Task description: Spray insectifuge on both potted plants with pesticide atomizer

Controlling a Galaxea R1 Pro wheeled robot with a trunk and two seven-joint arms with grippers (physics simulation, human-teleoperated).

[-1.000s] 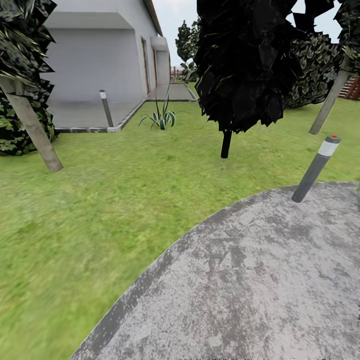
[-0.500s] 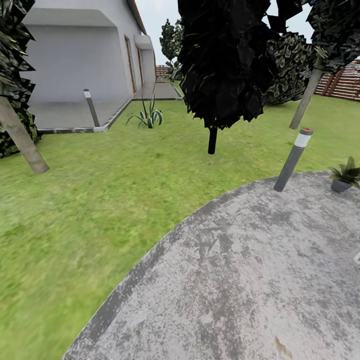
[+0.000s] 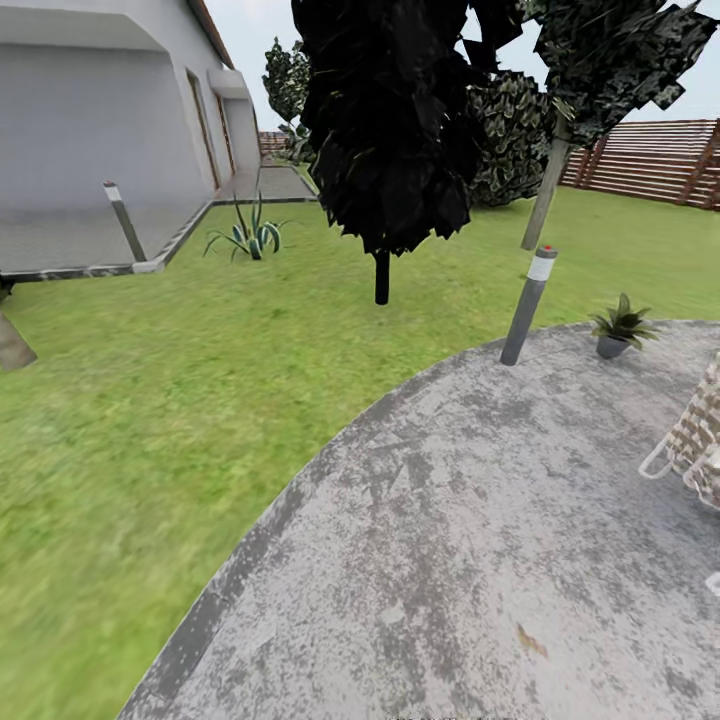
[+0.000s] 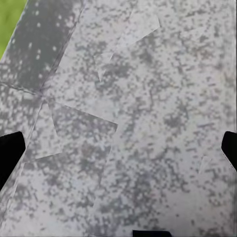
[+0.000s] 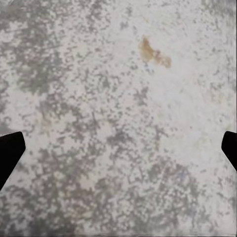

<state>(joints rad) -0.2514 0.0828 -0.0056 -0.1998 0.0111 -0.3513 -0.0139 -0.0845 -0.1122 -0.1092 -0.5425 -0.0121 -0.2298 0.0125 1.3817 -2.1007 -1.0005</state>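
The robot is at the searching step: no atomizer shows, and one potted plant [image 3: 622, 329] stands on the paved patio [image 3: 480, 520] just beyond a grey bollard lamp [image 3: 528, 305], well ahead of both grippers. Next, by this reading, it must find the bottle. The left gripper [image 4: 118, 148] and right gripper [image 5: 118, 148] point down at bare paving, fingertips spread wide, holding nothing.
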